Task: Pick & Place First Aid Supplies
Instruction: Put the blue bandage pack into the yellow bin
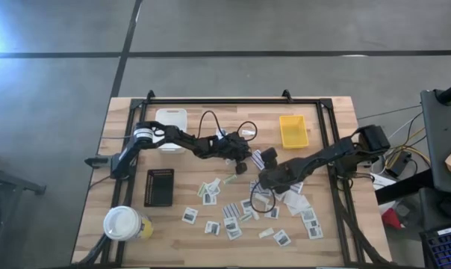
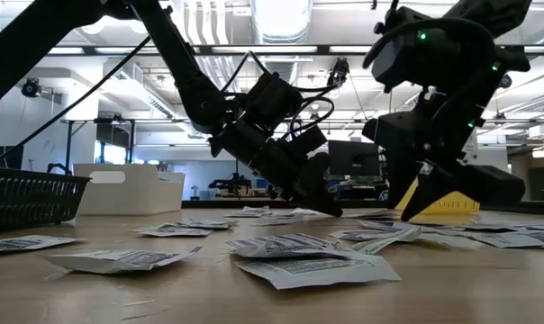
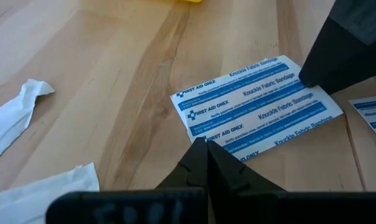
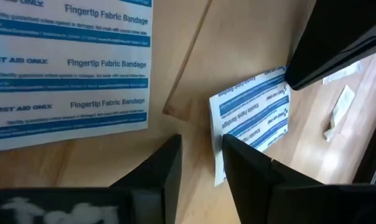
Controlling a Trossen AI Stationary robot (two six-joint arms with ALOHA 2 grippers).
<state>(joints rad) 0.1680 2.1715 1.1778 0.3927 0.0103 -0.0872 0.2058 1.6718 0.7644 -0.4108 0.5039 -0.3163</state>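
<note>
High view first: wooden table with a black frame, two dark arms meeting near the middle. Trays sit along the far part: white tray at the left arm's base side, yellow tray toward the right, black tray nearer the front left, and a white-lidded yellow cup at the front left corner. None of the trays shows a packet inside from above (yellow one looks bare, black one too dark to be sure), so by my read the sorting has barely begun and nearly everything is left. First aid supplies lie scattered flat across the front centre and right of the table, dozens of small white packets, all loose on the wood. Left gripper hangs low just above the table centre, fingers pinched together on the edge of a knuckle bandage packet. Right gripper is down among the packets just right of centre, fingers parted a little and empty, straddling the edge of a blue-striped packet beside a larger fingertip bandage packet. Small white scraps lie near the left gripper.
</note>
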